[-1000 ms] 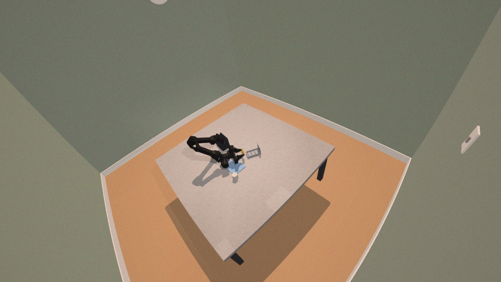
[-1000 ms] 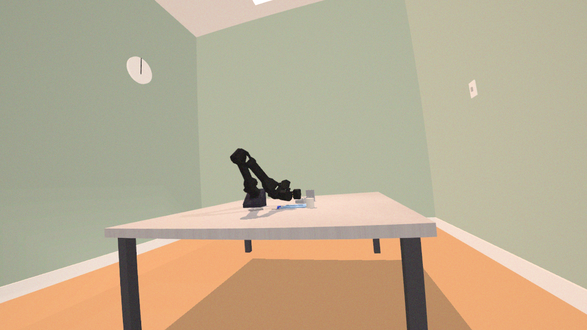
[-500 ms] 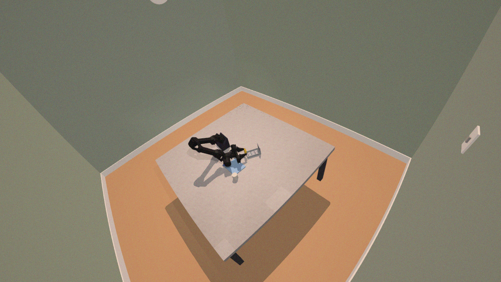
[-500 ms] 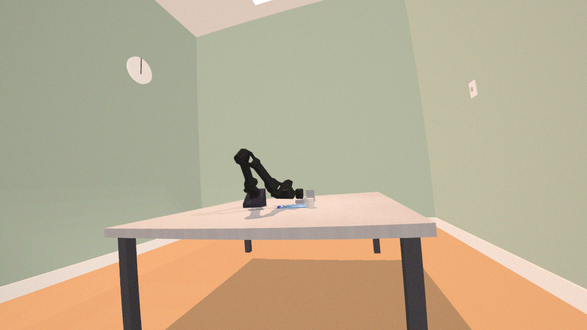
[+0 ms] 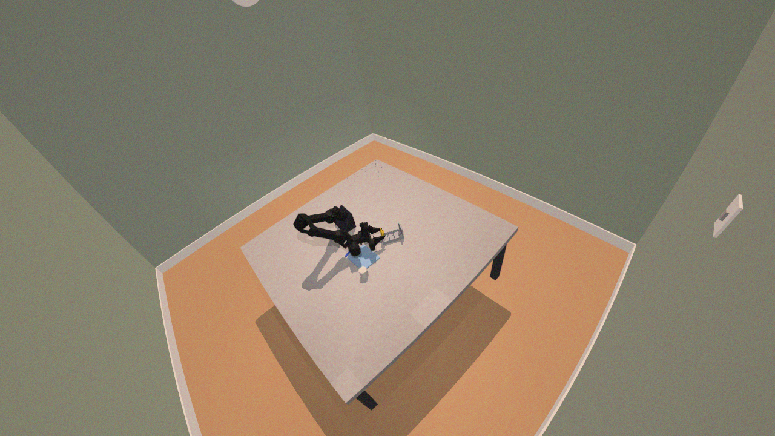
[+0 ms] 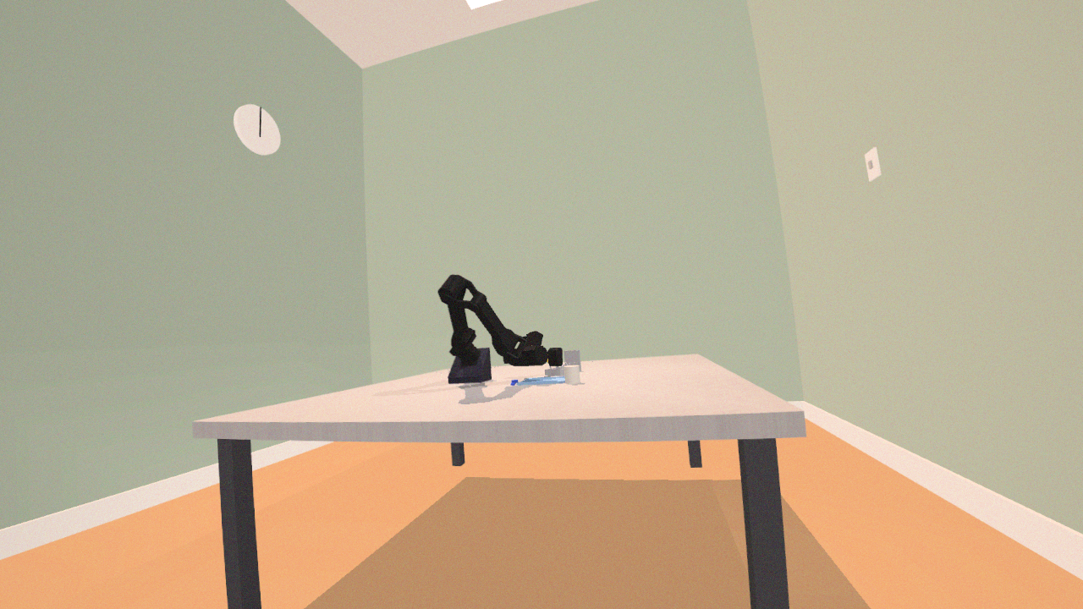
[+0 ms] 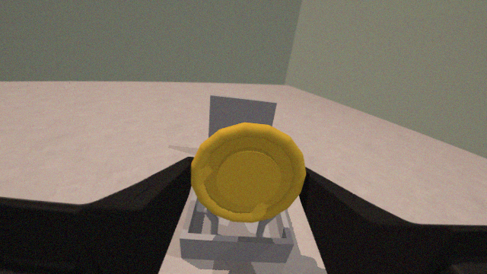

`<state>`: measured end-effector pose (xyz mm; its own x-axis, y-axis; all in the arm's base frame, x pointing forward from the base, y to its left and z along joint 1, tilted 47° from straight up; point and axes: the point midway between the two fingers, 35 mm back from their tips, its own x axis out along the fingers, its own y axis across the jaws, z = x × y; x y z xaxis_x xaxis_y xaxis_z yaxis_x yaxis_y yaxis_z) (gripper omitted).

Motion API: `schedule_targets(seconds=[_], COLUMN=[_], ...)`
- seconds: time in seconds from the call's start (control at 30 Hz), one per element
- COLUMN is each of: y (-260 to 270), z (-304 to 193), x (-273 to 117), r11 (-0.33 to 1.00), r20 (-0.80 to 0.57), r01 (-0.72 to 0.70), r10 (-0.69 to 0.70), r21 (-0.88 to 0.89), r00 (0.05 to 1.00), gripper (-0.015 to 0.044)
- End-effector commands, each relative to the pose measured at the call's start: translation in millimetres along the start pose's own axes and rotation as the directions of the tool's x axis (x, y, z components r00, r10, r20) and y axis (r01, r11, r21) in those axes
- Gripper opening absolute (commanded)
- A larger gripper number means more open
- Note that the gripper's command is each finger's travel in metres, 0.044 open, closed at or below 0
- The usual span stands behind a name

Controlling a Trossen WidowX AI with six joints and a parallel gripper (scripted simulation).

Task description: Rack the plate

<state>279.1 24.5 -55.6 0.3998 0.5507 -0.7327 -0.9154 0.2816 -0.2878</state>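
Observation:
The yellow plate [image 5: 382, 231] [image 7: 248, 179] is upright between the fingertips, its face toward the wrist camera. My gripper [image 5: 382, 233] [image 6: 555, 356] [image 7: 246, 168] is shut on it by its left and right edges, and points nearly level. The grey dish rack [image 5: 401, 234] [image 6: 572, 355] [image 7: 236, 249] is on the table just beyond the gripper, its tall end panel at the far end. In the wrist view the plate overlaps the rack's near part and hides most of the slots and rails. Whether the plate touches the rack cannot be told. The plate is hidden in the exterior view.
A light blue flat thing [image 5: 364, 261] [image 6: 539, 381] lies on the table [image 5: 412, 189] [image 6: 643, 393] beside the gripper. A small dark blue thing [image 5: 347, 254] [image 6: 514, 382] is at its edge. A white cup [image 5: 362, 269] [image 6: 572, 375] stands at its corner.

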Motion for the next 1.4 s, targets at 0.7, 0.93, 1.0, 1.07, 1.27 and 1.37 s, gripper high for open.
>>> schedule_targets(seconds=[0.7, 0.93, 1.0, 1.07, 1.27, 1.37], y=[1.9, 2.1, 2.1, 1.9, 1.8, 1.8], z=[-14.1, -13.3, -13.3, -13.5, -13.8, -13.8], x=[22.5, 22.3, 22.3, 22.2, 22.1, 22.1], r11=[1.0, 1.0, 1.0, 1.0, 1.0, 1.0], r20=[-0.006, -0.007, -0.007, -0.007, -0.007, -0.007], r01=[-0.004, -0.004, -0.004, -0.004, -0.003, -0.003], r10=[0.004, 0.005, 0.005, 0.004, 0.003, 0.003], r21=[0.007, 0.009, 0.009, 0.007, 0.005, 0.005], r00=[1.0, 1.0, 1.0, 1.0, 1.0, 1.0], gripper=[0.0, 0.0, 0.0, 0.0026, 0.0184, 0.0263])
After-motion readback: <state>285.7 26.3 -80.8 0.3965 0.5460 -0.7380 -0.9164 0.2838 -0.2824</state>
